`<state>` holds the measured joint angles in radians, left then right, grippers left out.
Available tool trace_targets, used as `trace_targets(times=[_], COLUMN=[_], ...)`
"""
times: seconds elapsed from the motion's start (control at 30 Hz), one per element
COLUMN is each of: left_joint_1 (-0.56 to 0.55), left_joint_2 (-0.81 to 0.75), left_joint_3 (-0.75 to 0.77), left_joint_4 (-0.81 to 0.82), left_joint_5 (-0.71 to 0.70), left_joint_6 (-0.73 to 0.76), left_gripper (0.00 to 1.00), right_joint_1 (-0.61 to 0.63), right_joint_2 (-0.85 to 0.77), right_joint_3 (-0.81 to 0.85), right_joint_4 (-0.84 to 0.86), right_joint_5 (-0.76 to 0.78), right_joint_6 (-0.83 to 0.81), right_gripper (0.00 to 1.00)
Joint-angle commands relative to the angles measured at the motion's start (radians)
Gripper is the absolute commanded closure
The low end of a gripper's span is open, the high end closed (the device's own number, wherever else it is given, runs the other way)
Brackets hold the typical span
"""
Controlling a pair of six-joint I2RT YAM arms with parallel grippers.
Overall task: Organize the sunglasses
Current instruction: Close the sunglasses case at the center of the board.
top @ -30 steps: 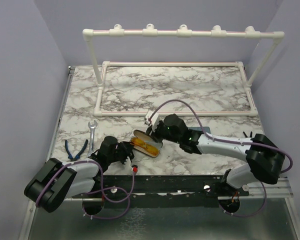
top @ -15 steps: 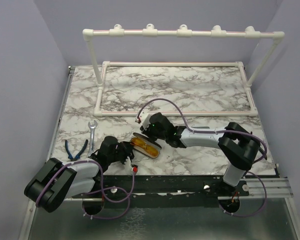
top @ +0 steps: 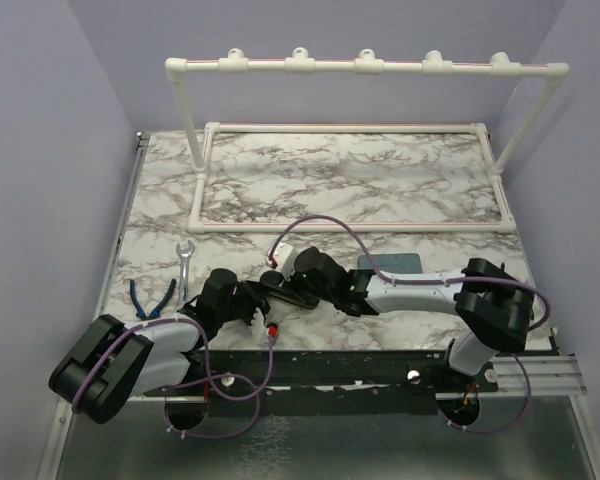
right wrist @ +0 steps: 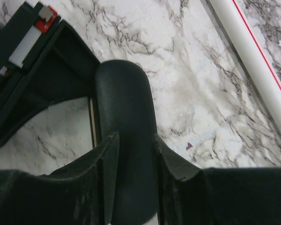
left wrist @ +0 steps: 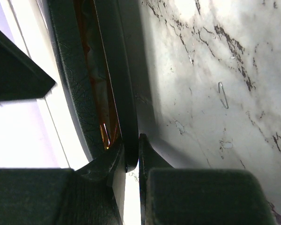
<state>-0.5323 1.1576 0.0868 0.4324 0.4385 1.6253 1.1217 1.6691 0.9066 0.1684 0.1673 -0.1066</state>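
Observation:
The yellow-orange sunglasses (left wrist: 104, 123) show only as an orange sliver inside the almost closed black oval case (top: 277, 290). My left gripper (left wrist: 131, 146) is shut on the thin rim of the case's (left wrist: 118, 70) lower shell, at its near-left end. In the top view the left gripper (top: 252, 302) sits just left of the case. My right gripper (right wrist: 135, 137) lies over the case's rounded lid (right wrist: 124, 93), its jaws parted and resting on top of the lid rather than round it. From above, the right gripper (top: 298, 280) covers most of the case.
A grey-blue rectangular case (top: 390, 263) lies right of the right wrist. Blue-handled pliers (top: 152, 297) and a wrench (top: 184, 268) lie at the left. A white pipe frame (top: 350, 127) stands across the back, one of its pipes (right wrist: 253, 61) near the right gripper.
The right gripper has moved down onto the case. The case, open with the orange glasses showing, is now folded almost closed. The left arm has stayed put.

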Motion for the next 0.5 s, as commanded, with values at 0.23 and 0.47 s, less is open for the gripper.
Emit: trace_targets(times=[0.23,0.47], left_joint_1=[0.000,0.000], left_joint_2=[-0.011,-0.019], left_joint_3=[-0.005,-0.005], left_joint_4=[-0.014,-0.013], left_joint_5=[0.008,0.000], left_joint_6=[0.027,0.042], left_gripper=[0.90,0.90], right_joint_1=[-0.143,-0.203], right_joint_2=[-0.104,0.087], right_joint_3=[0.001,0.125], right_joint_4=[-0.268,-0.315], right_joint_5=[-0.440,-0.601], right_joint_6=[-0.143,-0.219], right_gripper=[0.00,0.00])
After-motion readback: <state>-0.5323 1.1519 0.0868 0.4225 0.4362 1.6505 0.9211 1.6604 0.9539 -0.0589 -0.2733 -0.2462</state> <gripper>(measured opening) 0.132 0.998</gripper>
